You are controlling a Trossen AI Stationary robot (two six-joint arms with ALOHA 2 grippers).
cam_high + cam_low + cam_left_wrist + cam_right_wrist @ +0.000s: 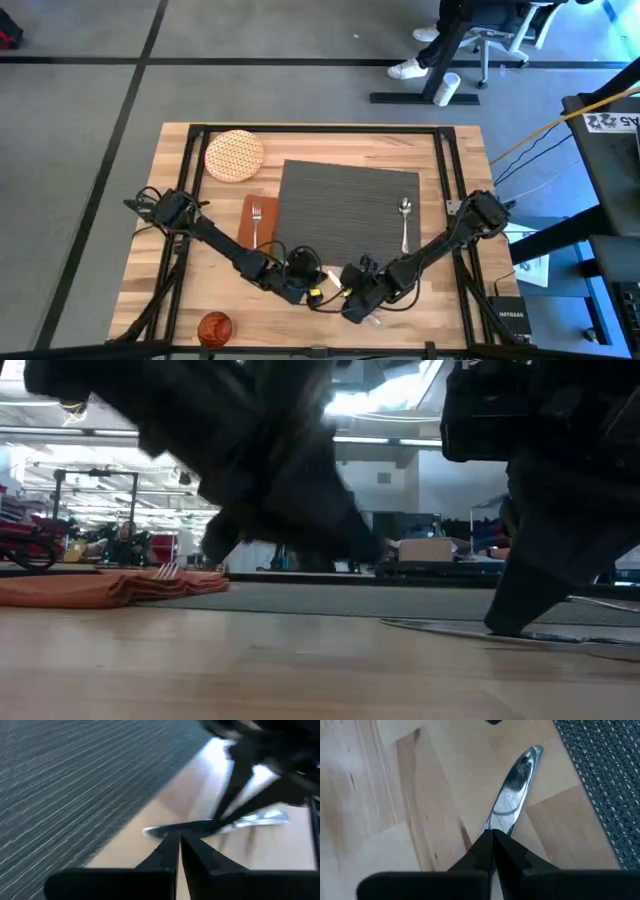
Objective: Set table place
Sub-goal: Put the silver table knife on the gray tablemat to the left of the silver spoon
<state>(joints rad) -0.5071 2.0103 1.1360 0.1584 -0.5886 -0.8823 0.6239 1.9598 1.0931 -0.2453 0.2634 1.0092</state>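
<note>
Knife (512, 795) flat on bare desk (440, 300), just off mat (340, 200) at 6 o'clock. Right gripper (492, 834) low over it, fingers clenched on middle of knife. Left gripper (179, 836) close by at 9 o'clock of right one, fingers pressed together on nothing, tips at one end of knife; touching or just short, cannot tell.

Risks, as judged:
- Thin pinch on slick metal: likely to swing or slip out on lifting.
- Two grippers crowded round one knife: knock or tangle with any careless turn.
- Dragging instead of lifting: could catch mat's edge and ruck it.
- Setting down near 3 o'clock: could nudge spoon (404, 222) off line.

Count: one mat; one plate (235, 155), off mat at 11 o'clock; one napkin (250, 238) at 9 o'clock with one fork (257, 213) on it; one spoon on mat; one knife; one cup (214, 326) at 7 o'clock.
</note>
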